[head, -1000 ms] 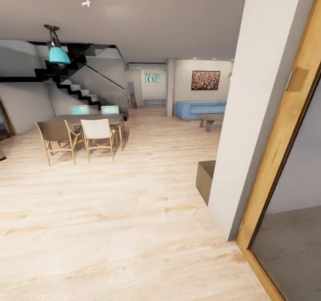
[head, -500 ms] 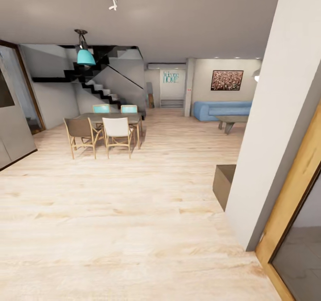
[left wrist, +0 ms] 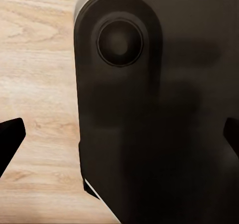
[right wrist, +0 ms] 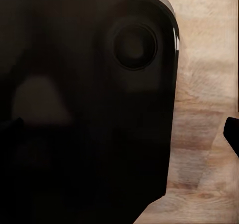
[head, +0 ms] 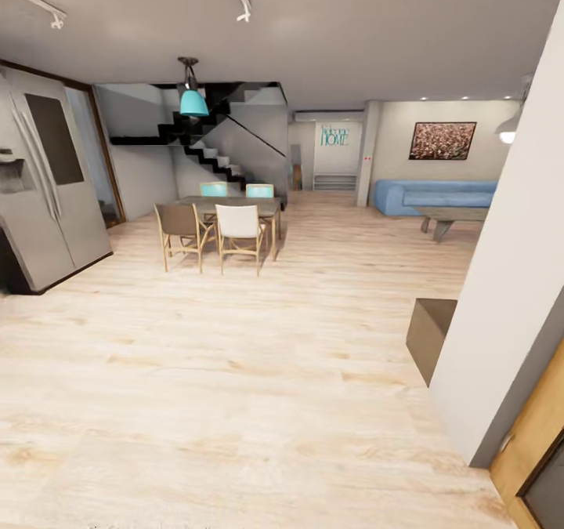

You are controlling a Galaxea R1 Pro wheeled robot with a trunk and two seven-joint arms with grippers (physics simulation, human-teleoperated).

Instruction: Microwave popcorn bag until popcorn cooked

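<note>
The popcorn bag, the countertop and the microwave are out of view. The head view looks across an open room with a pale wooden floor (head: pixel 235 388). In the left wrist view my left gripper (left wrist: pixel 119 139) is open, its dark fingertips (left wrist: pixel 11 137) far apart, hanging over my black base (left wrist: pixel 159 109) and the floor. The right wrist view has my right gripper (right wrist: pixel 119 134) open too, above the same black base (right wrist: pixel 84 109), with nothing between its fingers.
A grey double-door fridge (head: pixel 47 192) stands at the far left. A dining table with chairs (head: pixel 223 219) is ahead, with a staircase (head: pixel 211 153) behind it and a blue sofa (head: pixel 431 196) at the back right. A white wall pillar (head: pixel 517 294), a low brown box (head: pixel 431 329) and a wooden door frame (head: pixel 536 443) are close on the right.
The whole head view has swung to the left: the fridge has come into view at the left and the wooden door frame has slid nearly off the right. Nothing in the room itself has moved.
</note>
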